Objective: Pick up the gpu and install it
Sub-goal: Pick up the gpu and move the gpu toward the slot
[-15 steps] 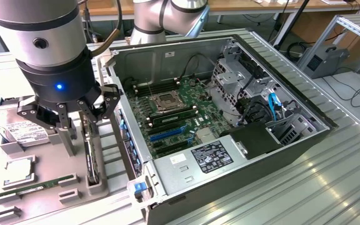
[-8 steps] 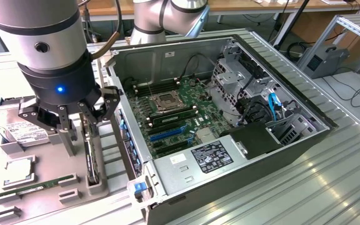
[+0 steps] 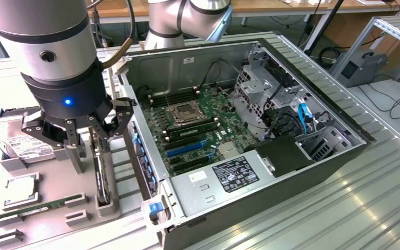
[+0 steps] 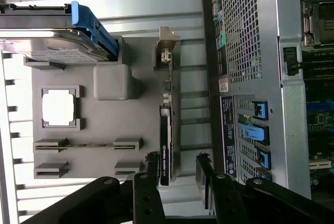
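The gpu [image 3: 100,179] is a thin black card standing on its edge in a slot of the grey parts holder [image 3: 54,219], to the exterior view's left of the open computer case [image 3: 255,130]. In the wrist view the gpu [image 4: 166,130] runs lengthwise, with its silvery bracket [image 4: 167,46] at the far end. My gripper [image 3: 90,151] hangs just above the card, open, with nothing between its fingers. In the wrist view the gripper [image 4: 176,164] straddles the card's near end, and the card lies closer to one finger [image 4: 151,166] than the other.
The holder also carries a hard drive [image 3: 19,143] with a white label, a CPU [image 3: 21,187] and a green RAM stick [image 3: 29,211]. The case wall [image 3: 134,140] rises right beside the holder. Blue and black expansion slots [image 3: 186,149] lie on the motherboard inside the case.
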